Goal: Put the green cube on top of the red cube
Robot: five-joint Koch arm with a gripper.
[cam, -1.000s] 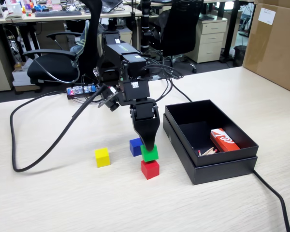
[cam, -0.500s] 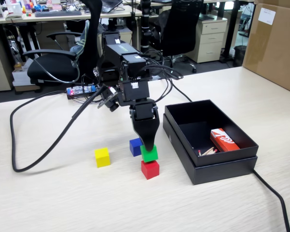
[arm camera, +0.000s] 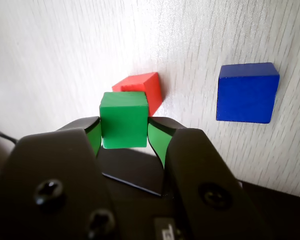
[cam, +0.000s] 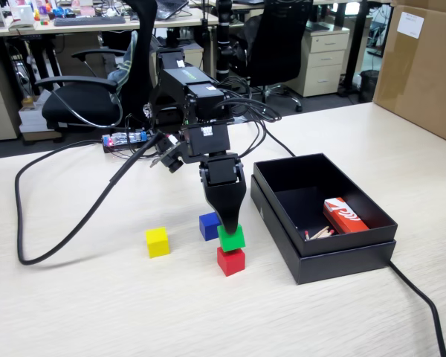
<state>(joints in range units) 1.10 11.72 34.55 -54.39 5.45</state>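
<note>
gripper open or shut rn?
Shut on the green cube: in the wrist view both pads of the gripper press its sides. It sits over the red cube; contact between them cannot be told.

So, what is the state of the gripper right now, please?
Gripper: closed on the green cube, its pads on two opposite sides, directly over the red cube.

**Bystanders around the open black box**

I see an open black cardboard box (cam: 323,256) holding a red-and-white carton (cam: 343,214) and some matchsticks (cam: 319,233). Left of the box sit a small blue cube (cam: 207,225) and, farther left, a small yellow cube (cam: 157,242).
</note>
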